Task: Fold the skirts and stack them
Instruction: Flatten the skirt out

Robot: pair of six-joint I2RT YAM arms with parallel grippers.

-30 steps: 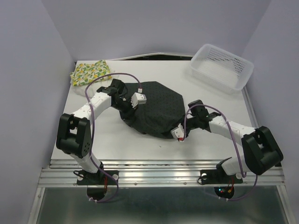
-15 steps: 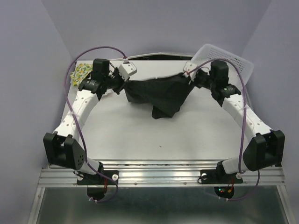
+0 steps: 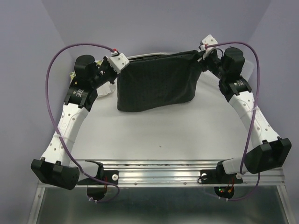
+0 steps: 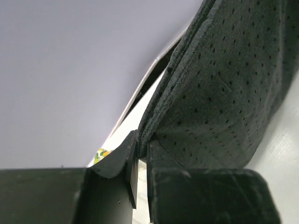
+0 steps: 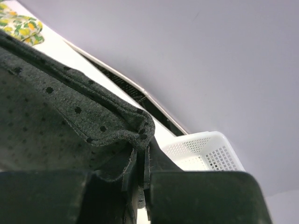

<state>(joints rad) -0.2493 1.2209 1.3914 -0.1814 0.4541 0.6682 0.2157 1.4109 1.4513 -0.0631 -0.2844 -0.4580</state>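
And up it is going! A second ago the black skirt (image 3: 156,86) was lying in a rumpled dome on the middle of the counter (image 3: 154,140); half a second ago it was dangling in a lopsided point. Now both arms are holding it stretched wide at the far end of the counter, and the cloth is hanging as a broad, nearly flat panel.

The left pincer (image 3: 120,69) is pinching the skirt's upper left corner. Its wrist view is showing the two fingers pressed together on the dotted black hem (image 4: 141,156). The right pincer (image 3: 202,52) is doing the same at the upper right corner, clamped on a thick bunched edge (image 5: 141,161). The top edge is running fairly taut between them. The lower edge is hanging close to the counter, though I cannot tell whether it is touching.

The lemon-print skirt (image 5: 18,23) is lying folded in the far left corner, mostly behind the left arm from above, and the mesh basket (image 5: 205,149) is sitting off to the right.

To my eye, this shake-out is paying off: the wrinkles are mostly gone, so the skirt is looking ready to be laid flat and folded. Folding and stacking it are not yet done.
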